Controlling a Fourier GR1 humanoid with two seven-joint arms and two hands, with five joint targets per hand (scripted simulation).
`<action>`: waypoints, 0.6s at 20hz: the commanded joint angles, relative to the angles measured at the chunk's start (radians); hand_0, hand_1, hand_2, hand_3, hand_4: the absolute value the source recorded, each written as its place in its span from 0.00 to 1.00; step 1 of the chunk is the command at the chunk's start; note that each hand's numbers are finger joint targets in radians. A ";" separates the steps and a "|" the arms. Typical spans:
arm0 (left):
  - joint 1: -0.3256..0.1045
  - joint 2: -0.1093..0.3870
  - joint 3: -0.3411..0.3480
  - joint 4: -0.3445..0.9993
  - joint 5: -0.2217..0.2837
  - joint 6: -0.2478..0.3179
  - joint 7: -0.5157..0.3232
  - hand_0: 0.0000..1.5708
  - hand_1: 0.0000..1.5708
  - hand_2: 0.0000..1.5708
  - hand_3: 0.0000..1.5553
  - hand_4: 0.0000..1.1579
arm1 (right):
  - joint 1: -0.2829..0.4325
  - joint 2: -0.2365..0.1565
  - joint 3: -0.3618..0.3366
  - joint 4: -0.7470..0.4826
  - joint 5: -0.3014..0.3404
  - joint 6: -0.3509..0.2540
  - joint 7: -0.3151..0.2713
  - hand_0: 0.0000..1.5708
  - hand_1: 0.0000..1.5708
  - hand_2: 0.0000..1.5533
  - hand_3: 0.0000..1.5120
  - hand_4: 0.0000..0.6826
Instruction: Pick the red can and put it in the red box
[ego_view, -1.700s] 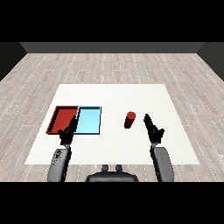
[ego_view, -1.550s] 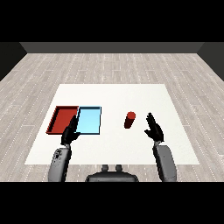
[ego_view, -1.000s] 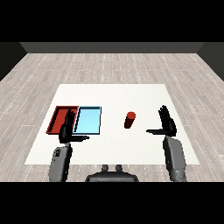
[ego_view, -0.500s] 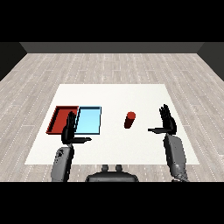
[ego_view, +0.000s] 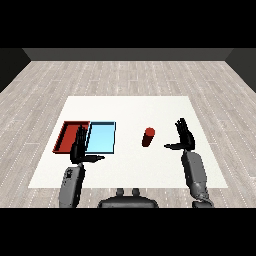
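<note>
The red can (ego_view: 148, 137) stands upright on the white table (ego_view: 130, 110), right of the two trays. My right hand (ego_view: 184, 136) is open a short way to the can's right, fingers straight and pointing up, thumb reaching toward the can without touching it. The red tray (ego_view: 68, 133) lies at the left with the light blue tray (ego_view: 102, 137) beside it on its right. My left hand (ego_view: 80, 148) is open, fingers straight, over the near edge between the two trays, its thumb pointing right.
Both trays hold nothing. Bare tabletop lies between the light blue tray and the can. The table's near edge runs just below both forearms, and a grey plank floor surrounds the table.
My right hand swung out to the right, rose and opened beside the can, then eased slightly back toward it. The left hand turned and opened in about the same place, and the can stayed still.
</note>
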 joint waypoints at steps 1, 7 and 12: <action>0.017 0.006 0.000 0.016 0.011 -0.026 -0.032 0.00 0.00 0.00 0.00 0.00 | 0.003 0.001 0.003 0.043 -0.006 0.017 -0.023 0.00 0.00 0.00 0.00 0.00; 0.038 0.032 0.028 -0.070 0.046 -0.027 0.052 0.00 0.00 0.00 0.00 0.00 | -0.007 0.071 0.047 -0.015 -0.021 -0.039 0.103 0.00 0.00 0.00 0.00 0.00; -0.054 -0.005 0.010 0.032 0.009 0.018 0.020 0.00 0.00 0.00 0.00 0.00 | -0.116 0.086 0.045 0.175 -0.004 -0.030 0.014 0.00 0.00 0.00 0.00 0.00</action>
